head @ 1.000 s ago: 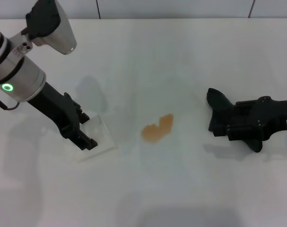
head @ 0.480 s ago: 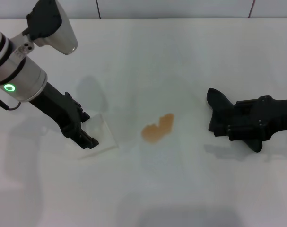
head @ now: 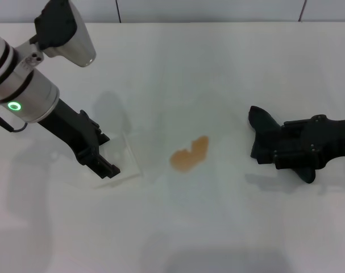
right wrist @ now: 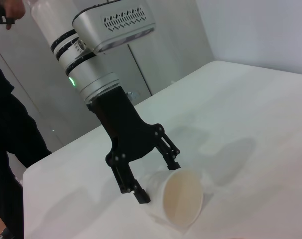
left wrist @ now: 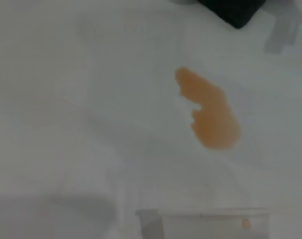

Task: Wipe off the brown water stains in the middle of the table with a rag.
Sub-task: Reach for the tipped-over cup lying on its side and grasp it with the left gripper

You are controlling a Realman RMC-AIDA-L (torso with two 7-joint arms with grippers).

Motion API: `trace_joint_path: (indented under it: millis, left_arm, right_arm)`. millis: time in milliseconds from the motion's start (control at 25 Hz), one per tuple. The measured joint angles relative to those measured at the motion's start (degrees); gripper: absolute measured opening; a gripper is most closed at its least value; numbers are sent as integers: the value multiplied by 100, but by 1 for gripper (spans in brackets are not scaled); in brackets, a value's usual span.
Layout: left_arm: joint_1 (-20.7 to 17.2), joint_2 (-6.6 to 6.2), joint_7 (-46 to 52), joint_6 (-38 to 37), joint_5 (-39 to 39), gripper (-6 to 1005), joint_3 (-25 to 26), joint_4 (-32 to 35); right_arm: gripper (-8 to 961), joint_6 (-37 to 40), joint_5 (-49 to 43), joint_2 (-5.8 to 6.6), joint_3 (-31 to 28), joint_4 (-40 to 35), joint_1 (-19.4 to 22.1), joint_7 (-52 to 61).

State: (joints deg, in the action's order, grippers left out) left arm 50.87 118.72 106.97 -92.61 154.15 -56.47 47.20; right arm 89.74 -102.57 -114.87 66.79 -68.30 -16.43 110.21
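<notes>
The brown water stains (head: 190,154) form one small orange-brown blotch in the middle of the white table (head: 189,68); it also shows in the left wrist view (left wrist: 210,114). My left gripper (head: 108,154) is left of the blotch, shut on a white cup (head: 120,162) that lies tipped on its side on the table. The right wrist view shows the gripper (right wrist: 158,179) and the cup's mouth (right wrist: 183,199). My right gripper (head: 263,136) is above the table right of the blotch, shut on the black rag (head: 262,126), clear of the stain.
The table's far edge meets a tiled wall at the back. A person in dark clothes (right wrist: 6,129) stands beyond the table on the left arm's side. The black rag end also shows in the left wrist view (left wrist: 230,12).
My left arm has shifted slightly right and away, carrying the tipped cup a little with it. The stain and the right arm have not moved.
</notes>
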Motion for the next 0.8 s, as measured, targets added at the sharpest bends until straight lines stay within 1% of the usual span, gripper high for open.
trace_joint_path:
  millis: [320,760,800]
  left_arm:
    - [6,19,-1,130,-28,816,-193,-52]
    - [29,18,27,158,-51,794,-192,-33]
    - [29,18,29,161,-52,764,-189,-29]
  right_arm:
    - [633,4,0,0,0,0,30,0]
    - [633,8,0,0,0,1,56,0]
    - [633,8,0,0,0,1,56,0]
